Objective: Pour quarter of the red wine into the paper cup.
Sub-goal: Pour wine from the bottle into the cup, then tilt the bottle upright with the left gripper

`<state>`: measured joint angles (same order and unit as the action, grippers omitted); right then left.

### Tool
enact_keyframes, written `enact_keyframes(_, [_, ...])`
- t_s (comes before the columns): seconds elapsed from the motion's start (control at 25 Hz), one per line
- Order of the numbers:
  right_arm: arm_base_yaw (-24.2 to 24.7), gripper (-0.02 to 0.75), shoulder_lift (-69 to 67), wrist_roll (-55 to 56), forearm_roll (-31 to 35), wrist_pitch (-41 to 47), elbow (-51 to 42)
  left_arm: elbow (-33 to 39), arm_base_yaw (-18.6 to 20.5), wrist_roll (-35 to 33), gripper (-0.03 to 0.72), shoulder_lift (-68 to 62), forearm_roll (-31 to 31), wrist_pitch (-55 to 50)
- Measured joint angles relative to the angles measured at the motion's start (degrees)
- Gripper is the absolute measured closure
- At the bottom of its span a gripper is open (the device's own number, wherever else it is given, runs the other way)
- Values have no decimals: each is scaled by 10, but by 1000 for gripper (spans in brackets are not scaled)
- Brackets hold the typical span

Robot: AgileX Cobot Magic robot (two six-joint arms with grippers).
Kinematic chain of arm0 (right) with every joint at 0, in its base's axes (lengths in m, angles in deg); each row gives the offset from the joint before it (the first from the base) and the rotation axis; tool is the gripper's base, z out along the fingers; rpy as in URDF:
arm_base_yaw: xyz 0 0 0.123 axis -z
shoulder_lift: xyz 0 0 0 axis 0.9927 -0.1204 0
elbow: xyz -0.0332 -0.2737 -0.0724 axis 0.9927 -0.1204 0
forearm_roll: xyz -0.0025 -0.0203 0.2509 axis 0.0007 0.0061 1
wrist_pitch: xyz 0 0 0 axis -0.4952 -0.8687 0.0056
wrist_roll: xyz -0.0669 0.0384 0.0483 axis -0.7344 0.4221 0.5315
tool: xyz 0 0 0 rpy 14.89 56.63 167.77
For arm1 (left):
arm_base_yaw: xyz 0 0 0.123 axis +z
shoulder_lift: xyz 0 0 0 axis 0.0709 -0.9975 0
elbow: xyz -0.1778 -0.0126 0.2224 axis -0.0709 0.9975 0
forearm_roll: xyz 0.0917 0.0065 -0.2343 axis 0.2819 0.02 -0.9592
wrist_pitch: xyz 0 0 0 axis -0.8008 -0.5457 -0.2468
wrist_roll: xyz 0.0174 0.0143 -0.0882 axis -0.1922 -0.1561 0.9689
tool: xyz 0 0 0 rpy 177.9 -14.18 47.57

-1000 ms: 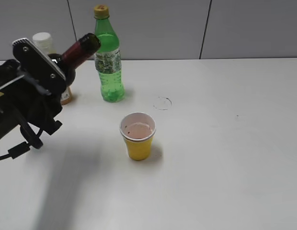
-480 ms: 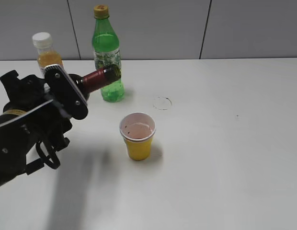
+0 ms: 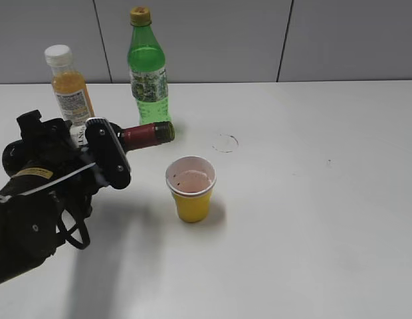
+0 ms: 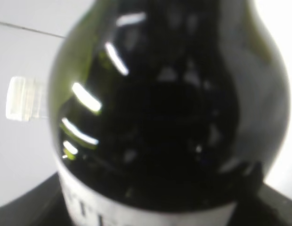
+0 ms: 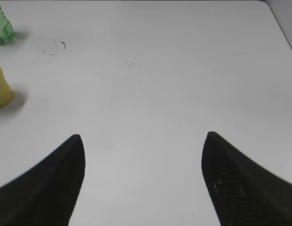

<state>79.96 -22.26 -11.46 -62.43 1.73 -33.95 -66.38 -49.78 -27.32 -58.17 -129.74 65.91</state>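
Note:
My left gripper point(image 3: 103, 156) is shut on the red wine bottle point(image 3: 145, 134), a dark glass bottle with red neck foil. It holds the bottle almost level, neck pointing right, mouth above and left of the paper cup point(image 3: 191, 189). The cup is yellow with a white, pink-stained inside and stands upright. In the left wrist view the dark bottle point(image 4: 169, 108) fills the frame, its white label at the bottom. My right gripper point(image 5: 142, 141) is open and empty over bare table; the cup's side point(image 5: 2, 90) shows at that view's left edge.
A green plastic bottle point(image 3: 149, 80) and an orange juice bottle with white cap point(image 3: 68, 86) stand behind the wine bottle near the wall. A small ring mark point(image 3: 225, 142) lies on the white table point(image 3: 312, 199) behind the cup.
My left arm has moved right and down toward the cup. The wine bottle has tipped from neck slanting upward to nearly level.

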Motion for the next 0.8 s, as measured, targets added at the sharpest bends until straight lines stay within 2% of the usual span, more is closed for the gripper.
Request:
enact_keyframes(0.44, [0, 156, 0, 0, 0, 0, 0, -2, 0, -56, 143, -28, 43, 28])
enact_keyframes(0.6, [0, 156, 0, 0, 0, 0, 0, -19, 0, -98, 143, -42, 45, 29])
enact_keyframes(0.8, [0, 156, 0, 0, 0, 0, 0, -41, 0, -116, 144, -47, 49, 36])
